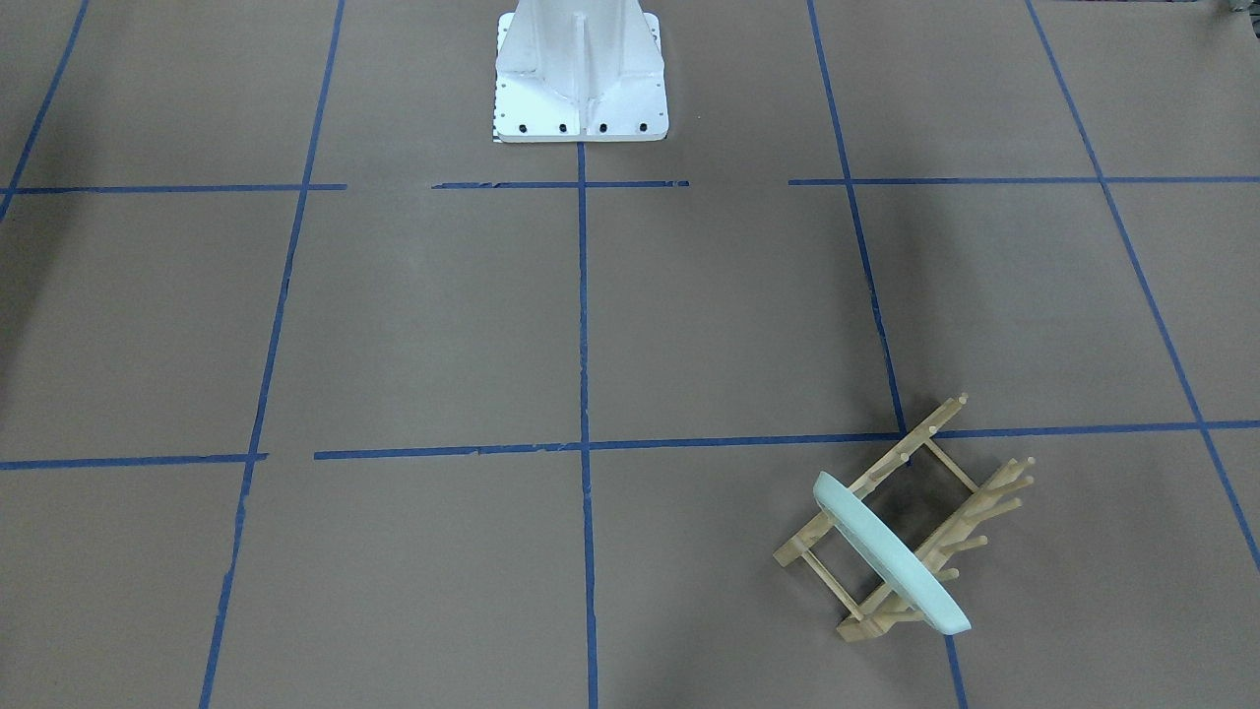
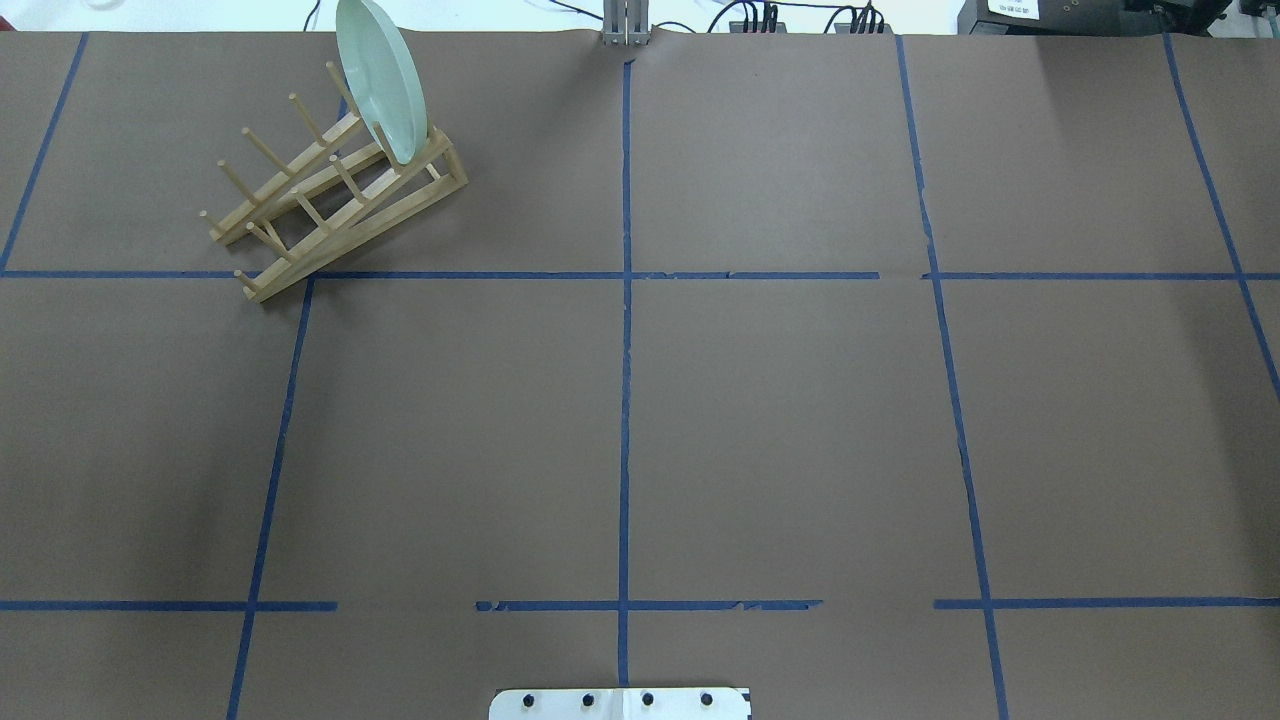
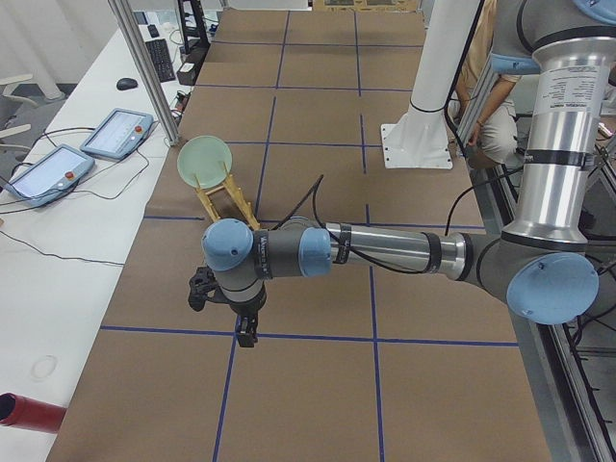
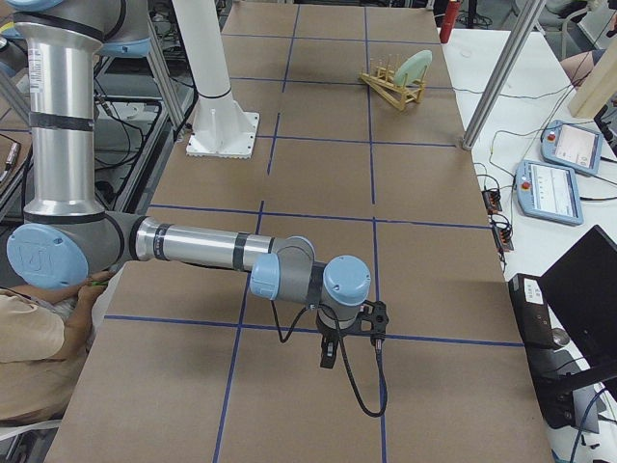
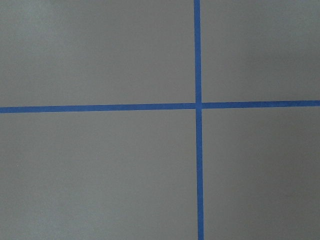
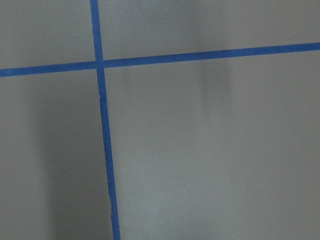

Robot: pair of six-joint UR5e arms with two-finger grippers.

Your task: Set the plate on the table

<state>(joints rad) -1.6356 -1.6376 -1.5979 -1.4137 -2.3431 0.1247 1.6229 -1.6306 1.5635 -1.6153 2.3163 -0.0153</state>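
The pale mint-green plate [image 1: 891, 556] stands on edge in the light wooden peg rack [image 1: 984, 502], at the table's far end on the robot's left [image 2: 380, 85]. The plate also shows in the side views [image 3: 205, 159] [image 4: 415, 66]. The brown table [image 2: 780, 430] carries blue tape lines. My left gripper [image 3: 248, 332] hangs over the table well short of the rack. My right gripper [image 4: 328, 355] hangs over the table's other end. Both show only in side views, so I cannot tell whether they are open or shut. The wrist views show only table and tape.
The white robot base [image 1: 581, 79] stands at the table's near middle edge. Tablets [image 3: 115, 133] and a metal post [image 3: 144, 67] stand on the white bench beyond the rack. A red cylinder [image 3: 29, 412] lies on that bench. A person [image 4: 39, 367] sits beside the robot.
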